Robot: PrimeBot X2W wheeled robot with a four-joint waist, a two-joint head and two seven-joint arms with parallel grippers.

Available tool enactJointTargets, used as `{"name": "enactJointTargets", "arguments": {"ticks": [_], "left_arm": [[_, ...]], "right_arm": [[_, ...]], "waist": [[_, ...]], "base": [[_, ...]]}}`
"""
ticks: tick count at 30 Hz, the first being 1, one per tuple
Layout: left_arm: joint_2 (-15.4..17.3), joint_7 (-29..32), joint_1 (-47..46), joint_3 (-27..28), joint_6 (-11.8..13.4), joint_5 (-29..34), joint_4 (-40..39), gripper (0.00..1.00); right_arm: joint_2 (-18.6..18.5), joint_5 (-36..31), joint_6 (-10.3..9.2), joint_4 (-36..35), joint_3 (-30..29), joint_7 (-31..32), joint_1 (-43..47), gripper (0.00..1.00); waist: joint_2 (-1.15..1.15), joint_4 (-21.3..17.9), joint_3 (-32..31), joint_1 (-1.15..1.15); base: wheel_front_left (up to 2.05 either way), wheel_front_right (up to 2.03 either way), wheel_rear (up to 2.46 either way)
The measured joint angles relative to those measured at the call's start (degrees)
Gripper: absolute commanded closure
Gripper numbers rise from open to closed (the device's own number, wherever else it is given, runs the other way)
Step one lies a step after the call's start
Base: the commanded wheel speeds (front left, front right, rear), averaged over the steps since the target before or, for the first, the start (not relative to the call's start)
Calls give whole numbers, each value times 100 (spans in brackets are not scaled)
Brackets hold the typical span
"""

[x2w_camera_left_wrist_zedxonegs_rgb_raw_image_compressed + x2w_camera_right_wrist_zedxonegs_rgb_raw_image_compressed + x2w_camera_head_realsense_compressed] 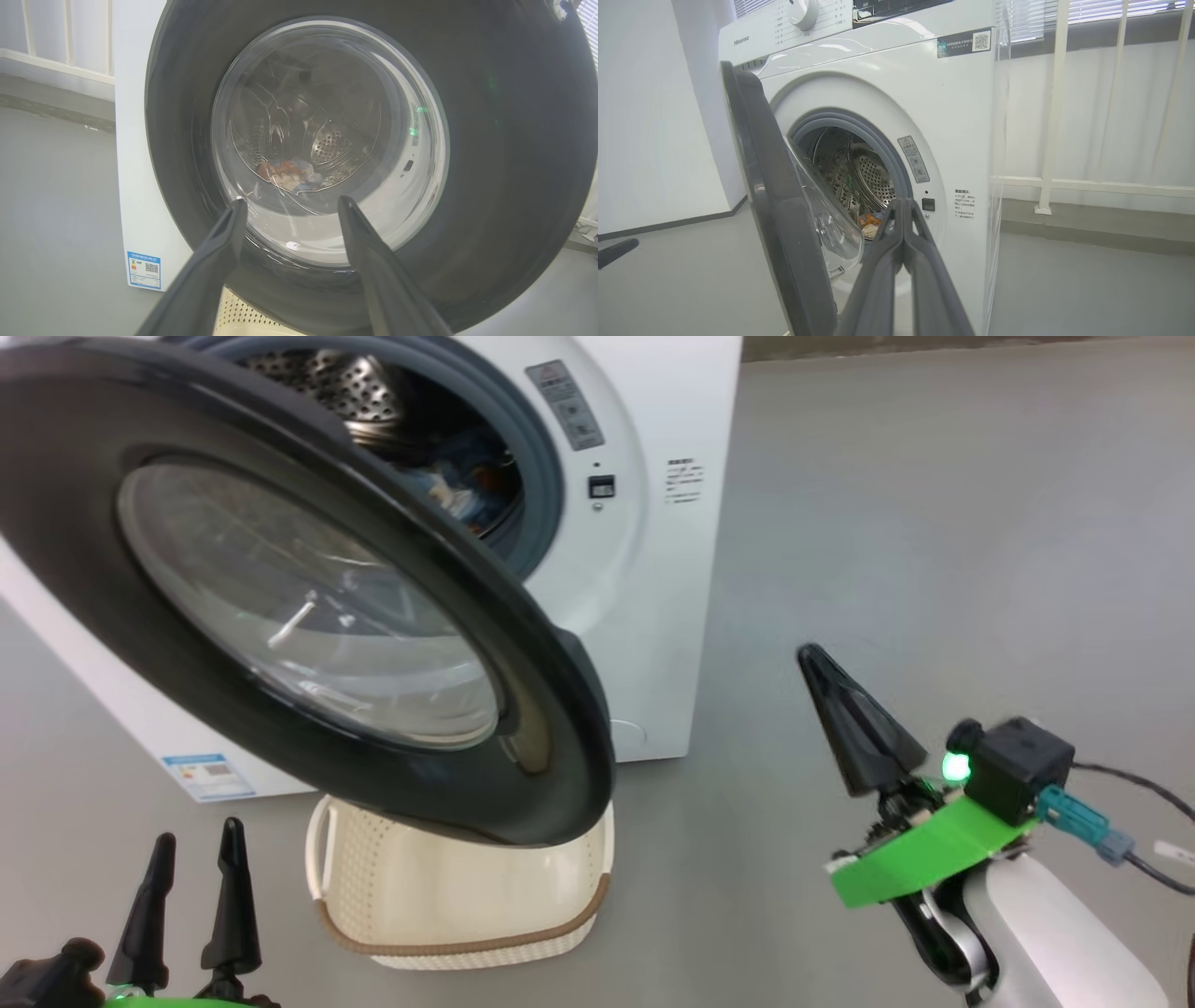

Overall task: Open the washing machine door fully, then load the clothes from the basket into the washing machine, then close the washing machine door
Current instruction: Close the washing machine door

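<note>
We see the left gripper point(197, 833) at the lower left of the head view, its two dark fingers spread apart and pointing up, with nothing between them. In the left wrist view the left gripper point(293, 199) aims at the outer face of the washing machine door point(514, 140), its tips framing the lower part of the glass bowl.

The right gripper point(810, 658) has its fingers pressed together into one dark point. It holds nothing and is clear of the door. In the right wrist view the right gripper point(903, 201) points at the right side of the drum opening.

The washing machine door point(560, 709) stands partly open, swung out on its left-hand hinge. Its black rim overhangs the basket point(448, 896), which sits on the grey floor point(934, 523) in front of the washing machine point(653, 569). From the right wrist the door point(770, 186) shows nearly edge-on and upright, its glass bulging towards the drum point(873, 177).

The clothes point(457, 485), blue with orange-brown marks, lie low inside the drum; they also show through the glass point(289, 172).

The right arm's pale forearm point(1055, 924) rises from the lower right corner, with a green bracket point(924, 849) at the wrist. Its fingers slant up and to the left, towards the machine.
</note>
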Motion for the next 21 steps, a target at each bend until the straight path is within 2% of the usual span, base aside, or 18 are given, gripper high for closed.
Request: {"name": "enactJointTargets", "arguments": {"ticks": [10, 13, 21], "left_arm": [[11, 0, -4, -20, 0, -21, 25, 0], [10, 0, -5, -30, 0, -42, 53, 0], [1, 0, -4, -41, 0, -42, 75, 0]], "right_arm": [[8, -64, 0, -731, 322, -1, -435, 100], [0, -63, 0, -944, 589, -1, -522, 100], [-134, 210, 5, -441, 1305, 0, -513, 100]], "waist": [[0, 374, 20, 0], [0, 534, 11, 0], [0, 851, -40, 0]], "base": [[0, 0, 0], [0, 0, 0], [0, 0, 0]]}}
